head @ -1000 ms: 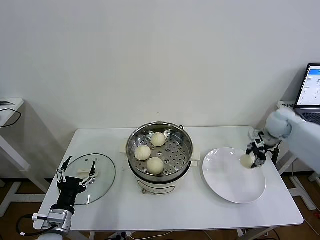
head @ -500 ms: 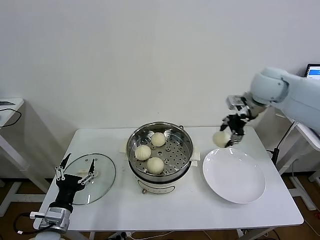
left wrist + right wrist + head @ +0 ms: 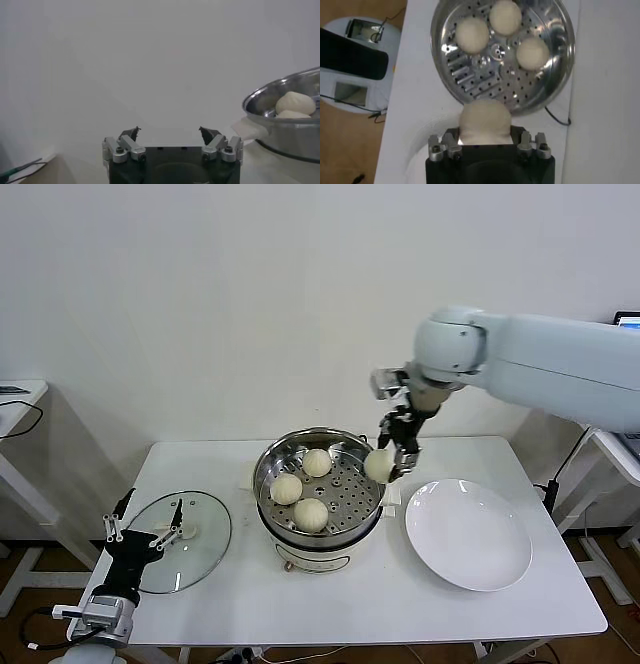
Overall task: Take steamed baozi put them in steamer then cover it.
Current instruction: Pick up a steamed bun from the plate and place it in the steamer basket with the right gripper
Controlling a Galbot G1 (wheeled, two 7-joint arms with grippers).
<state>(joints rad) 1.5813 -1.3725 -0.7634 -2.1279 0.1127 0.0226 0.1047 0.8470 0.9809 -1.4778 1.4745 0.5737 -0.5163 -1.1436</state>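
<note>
The steel steamer [image 3: 270, 467] stands mid-table on its white base, with three cream baozi [image 3: 310, 513] on its perforated tray [image 3: 485, 75]. My right gripper [image 3: 393, 456] hangs just above the steamer's right rim, shut on a fourth baozi [image 3: 379, 465]; in the right wrist view that baozi [image 3: 485, 120] fills the space between the fingers. The glass cover [image 3: 205, 534] lies flat at the table's left. My left gripper [image 3: 144, 528] stands open at the cover's near-left edge, holding nothing, and its fingertips [image 3: 132, 132] are spread wide.
A flat white plate [image 3: 468, 534] lies bare to the right of the steamer. A laptop [image 3: 629, 320] shows at the far right edge. A side table [image 3: 15, 394] stands at the far left. The white wall is close behind the table.
My right gripper has lifted the baozi off the white plate and carried it leftward up to the steamer's right rim. The left arm has shifted slightly up and to the left.
</note>
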